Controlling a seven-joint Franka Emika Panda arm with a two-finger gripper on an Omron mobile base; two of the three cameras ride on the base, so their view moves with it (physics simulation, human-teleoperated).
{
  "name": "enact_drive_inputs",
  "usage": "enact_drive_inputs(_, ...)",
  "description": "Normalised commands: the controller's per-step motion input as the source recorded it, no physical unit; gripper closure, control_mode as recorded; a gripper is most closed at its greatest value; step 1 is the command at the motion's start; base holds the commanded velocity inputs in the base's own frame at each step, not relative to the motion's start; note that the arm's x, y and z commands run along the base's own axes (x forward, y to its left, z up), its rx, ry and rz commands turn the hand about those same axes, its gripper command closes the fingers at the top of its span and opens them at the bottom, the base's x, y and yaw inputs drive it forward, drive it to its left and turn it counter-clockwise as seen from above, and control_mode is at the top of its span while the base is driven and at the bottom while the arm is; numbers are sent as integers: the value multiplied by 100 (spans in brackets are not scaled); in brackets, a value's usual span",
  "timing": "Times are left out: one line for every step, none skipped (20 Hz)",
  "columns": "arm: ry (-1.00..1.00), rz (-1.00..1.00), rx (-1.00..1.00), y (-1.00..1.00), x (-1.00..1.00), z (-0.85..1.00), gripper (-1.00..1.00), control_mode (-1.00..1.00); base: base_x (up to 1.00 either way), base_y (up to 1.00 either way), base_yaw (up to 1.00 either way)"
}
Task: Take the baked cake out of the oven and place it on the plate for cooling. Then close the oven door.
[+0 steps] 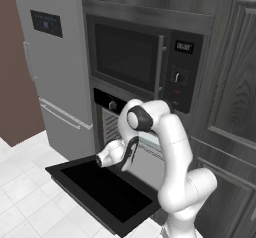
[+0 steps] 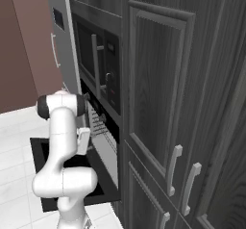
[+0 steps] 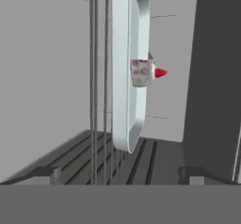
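Observation:
The oven [image 1: 112, 104] stands under the microwave, and its oven door [image 1: 100, 192] lies folded down flat and open, also seen as the oven door [image 2: 41, 151]. My hand [image 1: 111, 154] hovers just above the door at the mouth of the cavity. The hand view is rolled on its side and looks into the oven. There a small pale cake [image 3: 141, 72] with pink specks and a red top sits on a silver tray [image 3: 123, 110]. My gripper [image 3: 120, 175] is open, well short of the cake, with nothing between its fingers. The plate is out of view.
A black microwave [image 1: 132, 57] with a vertical handle sits above the oven. A grey fridge [image 1: 55, 57] stands to the left, and tall dark cabinets [image 2: 163, 103] to the right. Wire rack bars [image 3: 94, 77] run beside the tray. White tiled floor [image 1: 25, 197] surrounds the open door.

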Motion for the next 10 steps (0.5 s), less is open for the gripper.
enact_drive_inputs(0,-6,-3,-34,45,-14,-100,-100,0,0,0)
enact_drive_inputs(-1,-6,-3,-35,41,-14,-100,-100,0,0,0)
enact_drive_inputs(0,-6,-4,-36,38,-16,-100,-100,0,0,0)
enact_drive_inputs(0,-6,-5,-36,36,-21,-100,-100,0,0,0)
enact_drive_inputs(-1,-6,-6,-38,34,-25,-100,-100,0,0,0)
enact_drive_inputs(-1,-6,-7,-40,33,-29,-100,-100,0,0,0)
enact_drive_inputs(-2,-5,-8,-40,28,-34,-100,-100,0,0,0)
enact_drive_inputs(-3,-4,-8,-41,24,-38,-100,-100,0,0,0)
enact_drive_inputs(-3,-3,-8,-41,21,-41,-100,-100,0,0,0)
enact_drive_inputs(-4,-2,-9,-37,18,-41,-100,-100,0,0,0)
